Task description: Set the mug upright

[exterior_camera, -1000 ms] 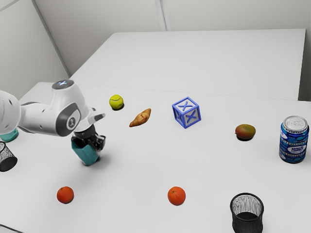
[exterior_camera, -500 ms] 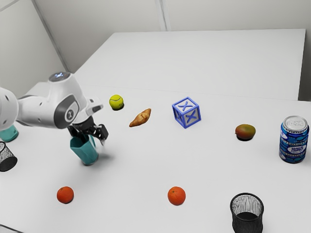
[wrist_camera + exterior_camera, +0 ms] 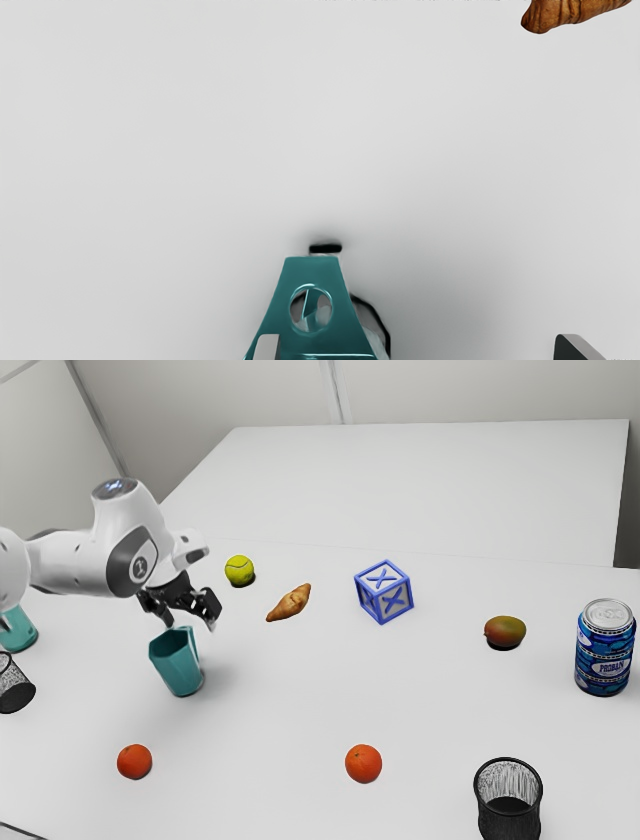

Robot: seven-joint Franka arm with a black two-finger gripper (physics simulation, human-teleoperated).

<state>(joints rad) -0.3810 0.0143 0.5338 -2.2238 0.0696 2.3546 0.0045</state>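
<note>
The teal mug (image 3: 178, 664) is on the table with its mouth up and its base down, leaning slightly toward the exterior view's left in that picture. Just above its rim is my gripper (image 3: 190, 624), fingers apart and the mug below them. In the wrist view, the gripper (image 3: 421, 347) has a wide gap between its tips, and the mug (image 3: 317, 345) lies below, beside and partly behind one fingertip. Neither view shows the mug held from two sides.
A second teal object (image 3: 20, 632) and a mesh cup (image 3: 13, 686) stand at the exterior view's left. Around the table are an orange (image 3: 134, 761), another orange (image 3: 363, 763), a croissant (image 3: 290, 603), a tennis ball (image 3: 239, 570), a block (image 3: 384, 592), a mango (image 3: 505, 631), a can (image 3: 604, 647) and a black bin (image 3: 508, 805).
My hand has risen from around the mug to above its rim, drifting a little toward the exterior view's left. More of the mug is uncovered, and it has shifted only slightly.
</note>
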